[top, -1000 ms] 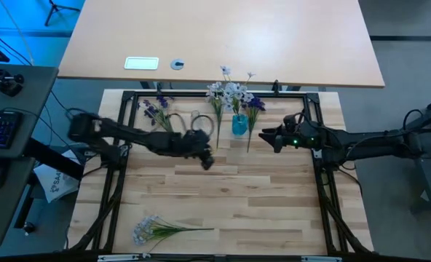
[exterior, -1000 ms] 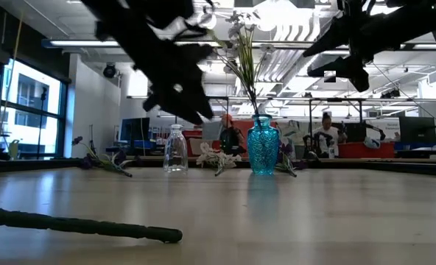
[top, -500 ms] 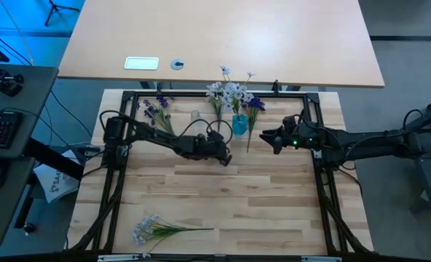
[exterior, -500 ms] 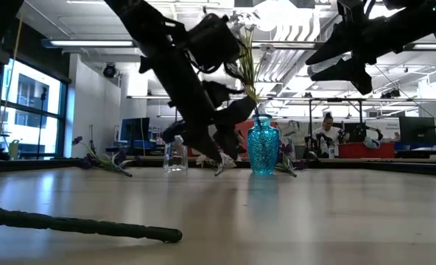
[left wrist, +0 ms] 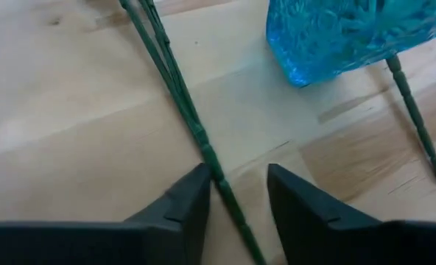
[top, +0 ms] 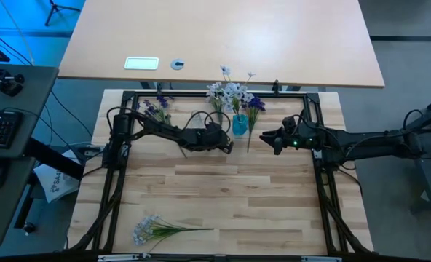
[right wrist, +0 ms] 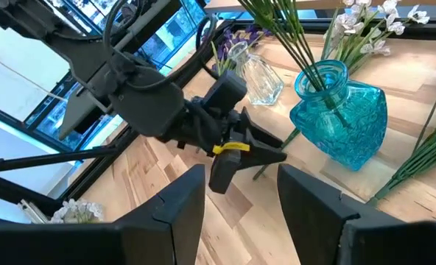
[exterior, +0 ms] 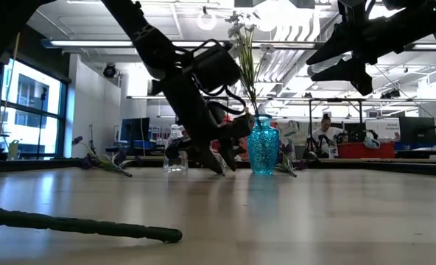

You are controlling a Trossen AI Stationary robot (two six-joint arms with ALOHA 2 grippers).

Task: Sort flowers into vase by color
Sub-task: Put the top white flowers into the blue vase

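the left tool (left wrist: 236, 193) is low on the table (top: 223, 196) beside the blue vase (top: 239, 125), fingers apart astride a green flower stem (left wrist: 181, 103) (pickup seems underway); closing comes next, while the right tool (top: 269, 138), also apart, waits nearby.

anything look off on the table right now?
Nothing spilled or broken. The blue vase and clear vase stand upright. Several flowers lie loose on the table, including a pale bunch alone at the near edge. The left claw is open, straddling a stem beside the blue vase.
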